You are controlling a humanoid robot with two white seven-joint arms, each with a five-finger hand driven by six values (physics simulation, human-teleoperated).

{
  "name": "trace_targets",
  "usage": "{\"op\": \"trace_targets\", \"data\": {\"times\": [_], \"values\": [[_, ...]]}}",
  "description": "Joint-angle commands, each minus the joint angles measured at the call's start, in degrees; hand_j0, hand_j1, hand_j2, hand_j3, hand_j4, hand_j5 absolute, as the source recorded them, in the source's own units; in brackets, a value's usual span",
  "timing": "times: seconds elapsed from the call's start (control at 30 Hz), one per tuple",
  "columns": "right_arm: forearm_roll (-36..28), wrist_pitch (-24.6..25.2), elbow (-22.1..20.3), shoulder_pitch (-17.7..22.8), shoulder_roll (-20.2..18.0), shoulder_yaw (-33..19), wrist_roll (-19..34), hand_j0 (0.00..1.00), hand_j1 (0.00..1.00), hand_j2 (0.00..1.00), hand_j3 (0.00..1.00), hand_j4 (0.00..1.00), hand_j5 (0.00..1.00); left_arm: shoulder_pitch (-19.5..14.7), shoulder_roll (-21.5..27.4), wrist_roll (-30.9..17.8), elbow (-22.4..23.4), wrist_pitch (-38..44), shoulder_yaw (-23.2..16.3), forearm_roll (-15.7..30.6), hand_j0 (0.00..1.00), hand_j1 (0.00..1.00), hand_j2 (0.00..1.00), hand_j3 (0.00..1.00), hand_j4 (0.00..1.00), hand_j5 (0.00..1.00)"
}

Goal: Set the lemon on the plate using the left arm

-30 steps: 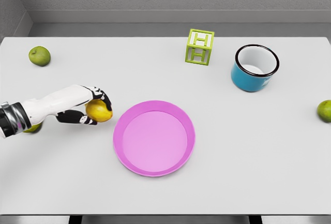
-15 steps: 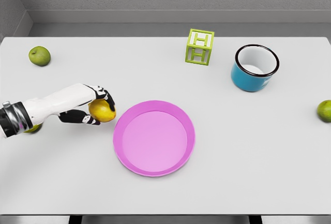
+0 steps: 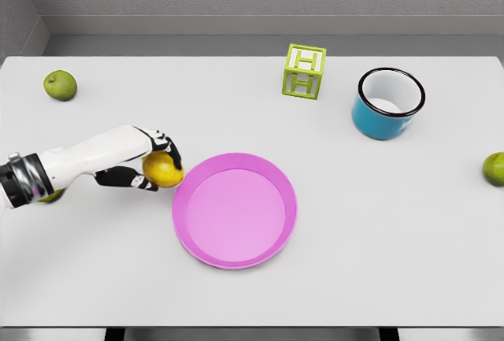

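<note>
My left hand [image 3: 156, 167] comes in from the left edge and is shut on a yellow lemon [image 3: 163, 170]. The lemon sits just left of the pink round plate [image 3: 235, 209], close to its left rim and slightly above the table. The plate lies flat in the middle of the white table and holds nothing. My right arm does not show.
A green apple [image 3: 60, 85] lies at the far left. Another green fruit [image 3: 494, 168] sits at the right edge. A lime-green letter block [image 3: 304, 72] and a blue mug [image 3: 387, 103] stand behind the plate. A greenish object [image 3: 52, 194] peeks out under my left forearm.
My left hand has carried the lemon a little to the right, toward the plate's left rim. Nothing else has moved.
</note>
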Motion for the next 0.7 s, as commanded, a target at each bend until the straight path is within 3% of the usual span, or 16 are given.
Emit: {"op": "trace_targets", "data": {"times": [0.0, 0.67], "values": [[0.0, 0.0, 0.0, 0.0, 0.0, 0.0, 0.0, 1.0, 1.0, 1.0, 1.0, 1.0, 1.0, 0.0, -0.1, 0.0, 0.0, -0.8, -0.1, 0.3, 0.5, 0.5, 0.5, 0.5, 0.5, 0.5], [0.0, 0.0, 0.0, 0.0, 0.0, 0.0, 0.0, 1.0, 1.0, 1.0, 1.0, 1.0, 1.0, -0.6, -2.5, 0.0, -0.1, -5.7, -0.4, -0.1, 0.49, 0.49, 0.49, 0.49, 0.49, 0.49]]}}
